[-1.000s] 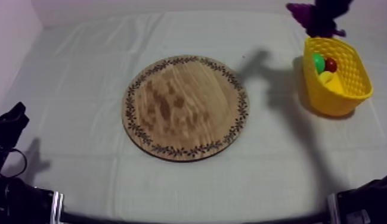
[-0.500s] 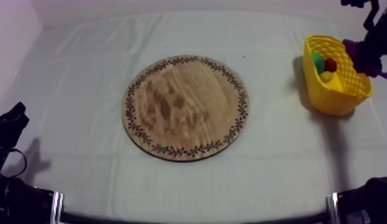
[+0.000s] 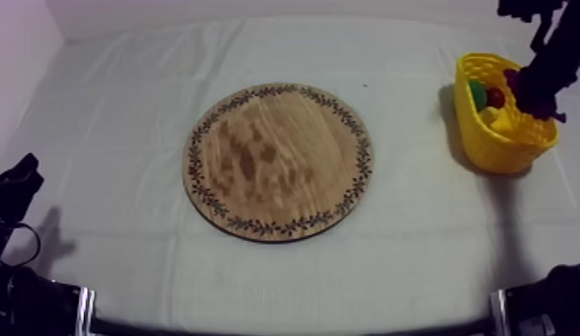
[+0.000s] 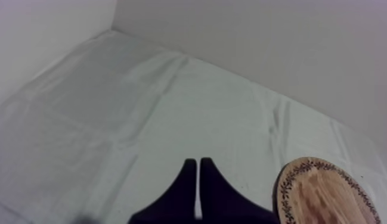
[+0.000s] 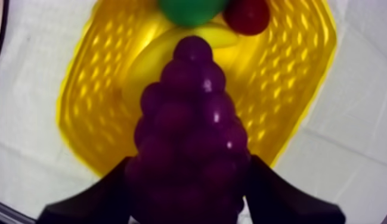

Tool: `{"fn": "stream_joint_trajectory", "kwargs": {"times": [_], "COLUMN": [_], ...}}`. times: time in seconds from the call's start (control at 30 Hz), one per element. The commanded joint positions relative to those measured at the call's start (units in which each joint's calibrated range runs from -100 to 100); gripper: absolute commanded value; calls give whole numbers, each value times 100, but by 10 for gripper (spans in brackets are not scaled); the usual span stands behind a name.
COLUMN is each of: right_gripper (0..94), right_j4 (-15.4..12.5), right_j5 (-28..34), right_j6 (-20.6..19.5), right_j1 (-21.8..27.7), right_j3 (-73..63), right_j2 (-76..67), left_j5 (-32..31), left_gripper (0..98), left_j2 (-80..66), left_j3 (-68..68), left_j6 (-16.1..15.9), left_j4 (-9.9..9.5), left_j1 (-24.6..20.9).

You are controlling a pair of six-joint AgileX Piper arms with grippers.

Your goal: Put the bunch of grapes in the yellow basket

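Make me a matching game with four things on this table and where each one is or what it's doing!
Things:
1. bunch of grapes
2. wooden board
3. small red fruit
4. left gripper

Places or states:
A. lying flat in the middle of the table
B. shut on nothing
C. held by the right gripper over the yellow basket
D. lying inside the yellow basket

Pairs: 1-C, 2-A, 3-D, 4-B
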Motion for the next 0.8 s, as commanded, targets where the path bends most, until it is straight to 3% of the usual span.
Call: {"fn": "stream_joint_trajectory", "kwargs": {"times": [0.0,0.53,0.63,0.77], "right_gripper": [438,822,850,812], "right_j4": [-26,-52,-53,-61], "right_j5": [3,-125,-101,-69], "right_j6": [-18,-146,-147,-115], "right_j1": [7,24,42,45], "right_j3": [-197,-805,-859,-876], "right_j2": [359,1246,1193,983], "left_j5": [0,0,0,0], "left_gripper": [0,0,0,0], "left_j2": [2,2,2,2], "left_j3": [-4,-4,-4,-4], "left_j6": [1,1,1,1], "left_j4": [1,1,1,1], "left_j1": [2,2,2,2]}}
